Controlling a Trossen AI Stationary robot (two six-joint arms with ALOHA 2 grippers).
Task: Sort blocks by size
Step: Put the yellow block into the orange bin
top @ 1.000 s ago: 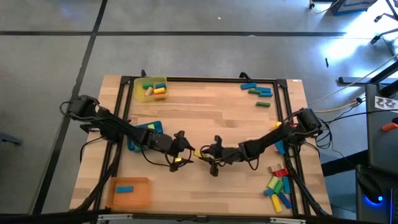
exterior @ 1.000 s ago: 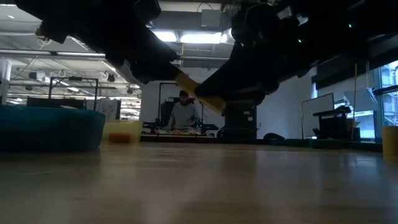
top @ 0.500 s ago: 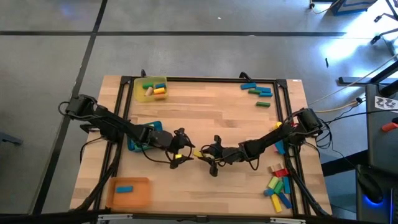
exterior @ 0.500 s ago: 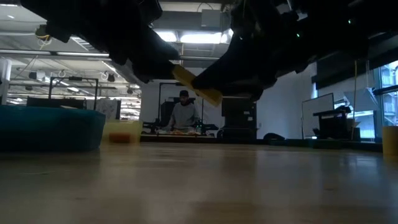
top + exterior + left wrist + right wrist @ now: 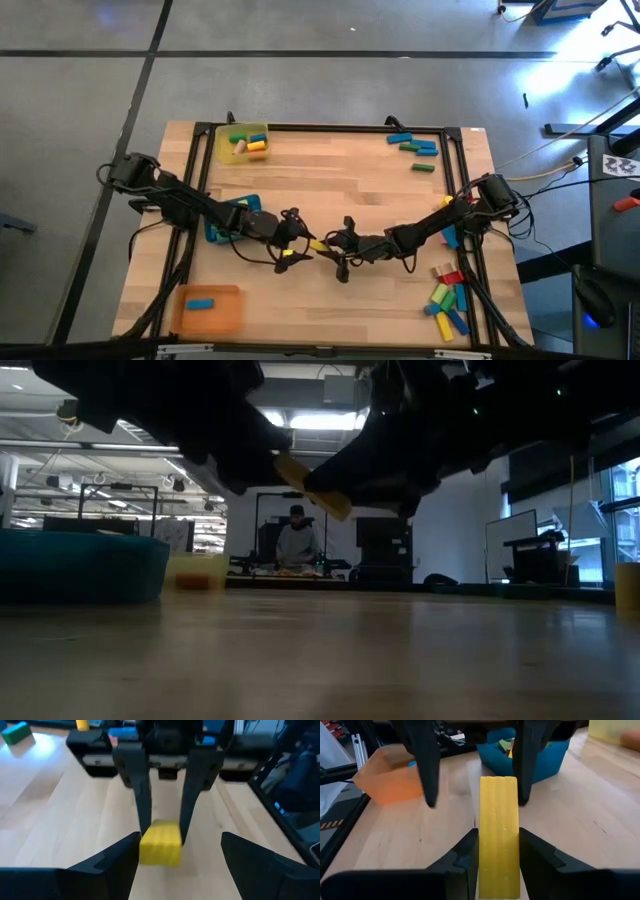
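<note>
Both grippers have stayed about as close together over the middle of the tabletop (image 5: 380, 190) since the earlier frame, and the yellow block (image 5: 319, 245) has risen slightly.

High view: the left gripper (image 5: 292, 240) and right gripper (image 5: 338, 246) face each other tip to tip, the yellow block bridging them. Sorted blocks lie in the yellow tray (image 5: 243, 143) at the far left, the blue tray (image 5: 215, 232) under the left arm, and the orange tray (image 5: 209, 308) near left; loose blocks wait far right (image 5: 415, 149) and near right (image 5: 448, 297).

Low view: the yellow block (image 5: 312, 485) hangs tilted, well above the tabletop, between two dark arms.

Left wrist view: the left jaws stand wide open, one each side of the block's end (image 5: 160, 843), not pinching it; the right gripper's fingers (image 5: 142, 795) clamp it.

Right wrist view: the right jaws are closed on the long block's (image 5: 498, 835) sides.

It looks rigid, light, and ridged, so probably not slippery; the free end seems the place for the left jaws to take hold.
</note>
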